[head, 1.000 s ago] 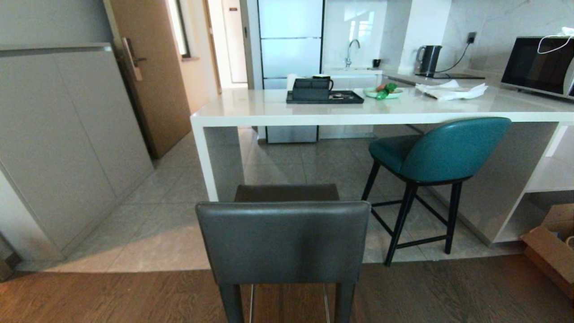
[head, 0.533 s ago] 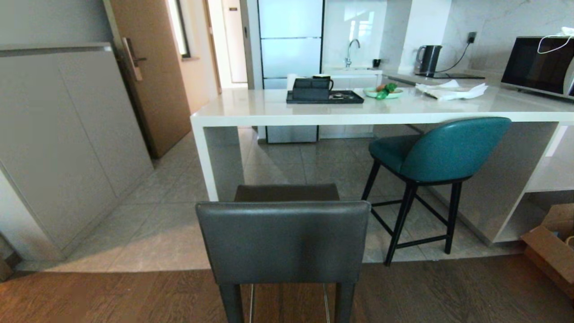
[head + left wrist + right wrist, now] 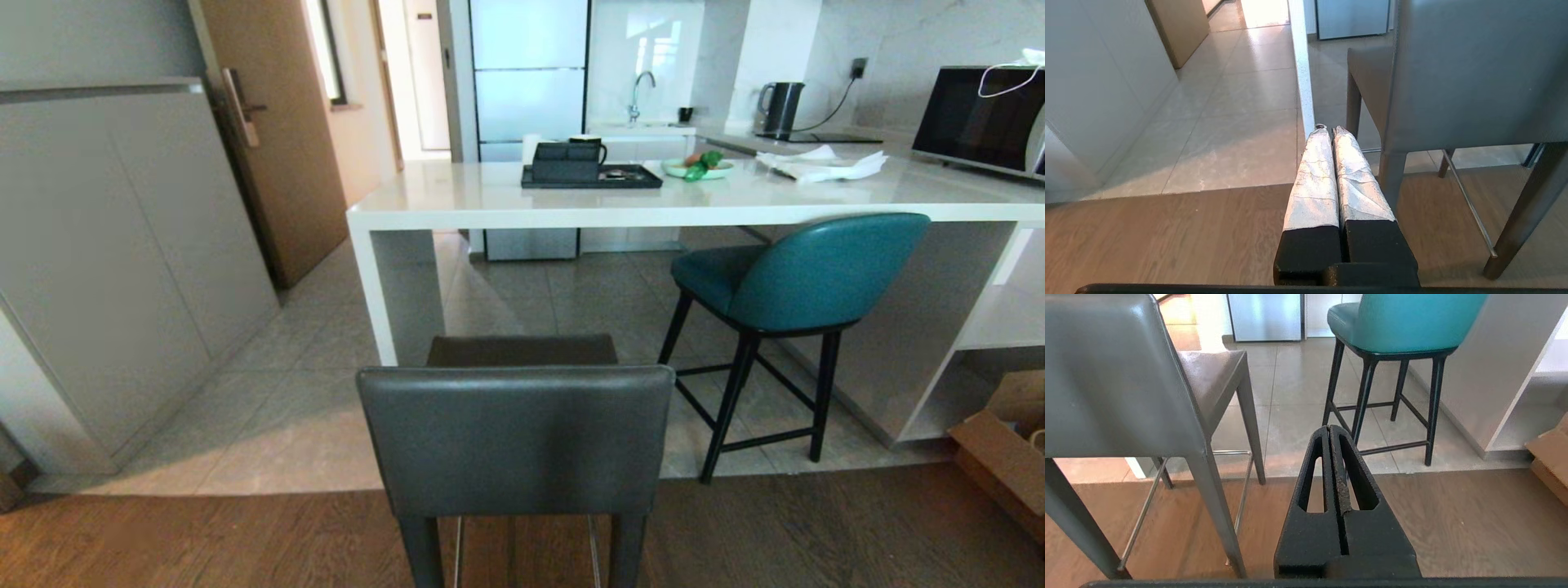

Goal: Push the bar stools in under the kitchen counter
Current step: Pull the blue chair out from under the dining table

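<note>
Grey tile floor [image 3: 310, 408] meets wood planking just behind the grey stool [image 3: 514, 441], which stands straight ahead of us, pulled out from the kitchen counter [image 3: 571, 214] with its dark seat just short of the counter's edge. We see the teal stool [image 3: 804, 282] to the right, its seat partly under the slab (its back still outside). Our left gripper [image 3: 1329, 130] hangs low beside the grey stool's left rear leg, fingers pressed together on nothing. Our right gripper [image 3: 1329, 427] hangs by its right side, jaws likewise closed and empty.
</note>
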Controlling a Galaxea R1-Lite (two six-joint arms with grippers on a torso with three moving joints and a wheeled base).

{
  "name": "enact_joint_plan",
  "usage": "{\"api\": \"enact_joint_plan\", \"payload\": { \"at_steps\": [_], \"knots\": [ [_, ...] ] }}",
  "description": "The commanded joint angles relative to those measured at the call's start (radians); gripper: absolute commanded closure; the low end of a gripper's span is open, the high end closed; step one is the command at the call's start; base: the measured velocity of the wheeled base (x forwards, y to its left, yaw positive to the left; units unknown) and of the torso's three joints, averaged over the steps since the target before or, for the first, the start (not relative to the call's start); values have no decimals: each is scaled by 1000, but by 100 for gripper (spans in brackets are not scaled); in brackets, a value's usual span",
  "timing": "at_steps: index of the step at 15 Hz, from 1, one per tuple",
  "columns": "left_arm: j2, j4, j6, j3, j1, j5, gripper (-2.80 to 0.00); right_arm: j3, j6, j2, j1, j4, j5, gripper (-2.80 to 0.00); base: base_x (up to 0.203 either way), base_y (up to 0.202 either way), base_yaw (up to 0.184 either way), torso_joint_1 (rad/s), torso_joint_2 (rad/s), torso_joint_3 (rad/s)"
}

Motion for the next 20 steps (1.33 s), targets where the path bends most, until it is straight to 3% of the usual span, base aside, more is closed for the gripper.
{"api": "enact_joint_plan", "payload": {
  "at_steps": [1,13,17,20],
  "knots": [
    [0,0,-3,3,0,-1,0,3,3,2,0,0,0,0,0,0,0,0,0,0],
    [0,2,-6,3,0,-1,0,5,35,1,0,-1,-1,0,0,0,0,0,0,0],
    [0,-2,-78,3,0,49,0,5,35,1,0,-1,-1,0,0,0,0,0,0,0],
    [-1,-3,-78,3,0,49,0,5,35,1,0,-1,-1,0,0,0,0,0,0,0]
  ]
}}
